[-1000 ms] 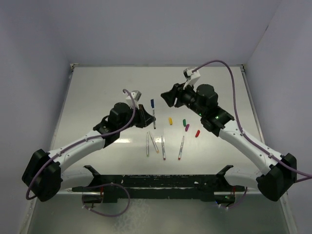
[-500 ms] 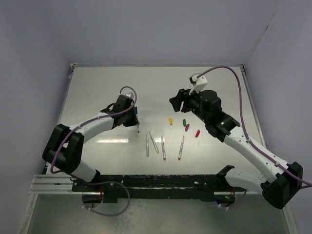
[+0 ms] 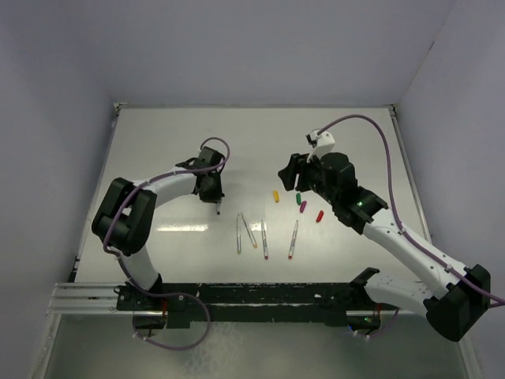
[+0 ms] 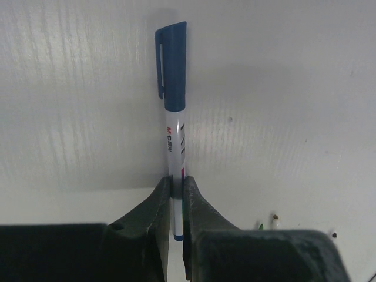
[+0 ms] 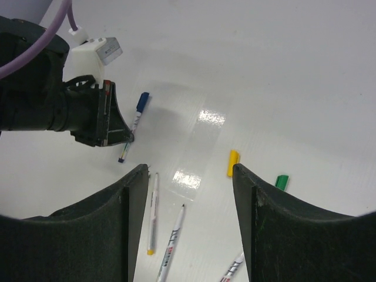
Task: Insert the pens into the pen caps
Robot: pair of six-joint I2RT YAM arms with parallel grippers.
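My left gripper (image 3: pixel 215 192) is shut on a pale pen (image 4: pixel 174 141) that wears the dark blue cap (image 4: pixel 174 64). The jaws pinch the barrel near its blue rear end, low over the table. The same pen (image 5: pixel 131 130) shows in the right wrist view. My right gripper (image 3: pixel 286 169) is open and empty, above and behind the loose caps: yellow (image 3: pixel 275 195), green (image 3: pixel 299 196), purple (image 3: pixel 303 206) and red (image 3: pixel 319 215). Several uncapped pens (image 3: pixel 263 239) lie side by side in front of the caps. The yellow cap (image 5: pixel 232 163) lies on the table below my open right fingers (image 5: pixel 126 194).
The white table (image 3: pixel 158 150) is walled at the back and on both sides. A black rail (image 3: pixel 252 296) with the arm bases runs along the near edge. The purple cables loop above both wrists.
My left gripper has moved down and left with the blue-capped pen, its arm folding in toward the left. My right gripper has shifted slightly toward the caps, still open.
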